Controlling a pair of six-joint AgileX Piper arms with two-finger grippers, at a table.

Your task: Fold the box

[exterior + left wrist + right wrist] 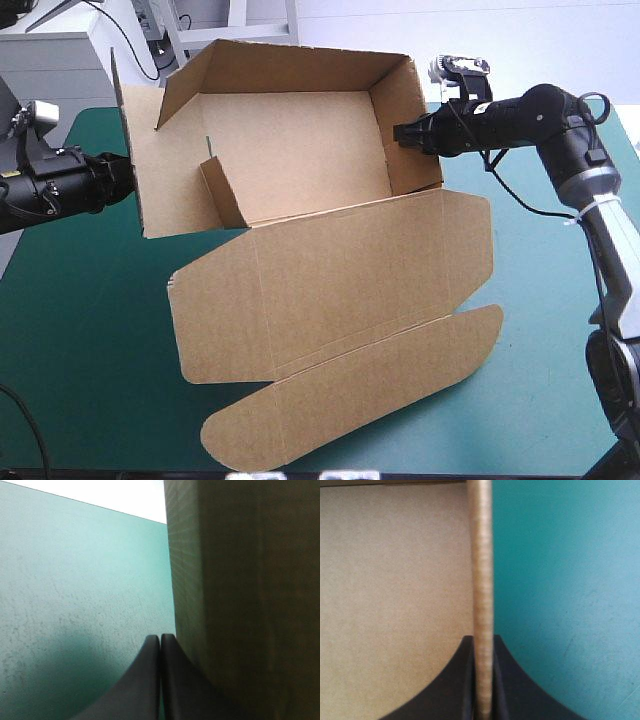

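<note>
Two claws on the brown cardboard box (300,150): right claw (397,132) pinches its right wall, left claw (160,638) clenched empty beside the left flap, so I'd push slow

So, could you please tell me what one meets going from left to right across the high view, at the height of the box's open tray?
The left gripper → the box's left wall → the box's floor → the box's right wall → the right gripper, shut on that wall.
</note>
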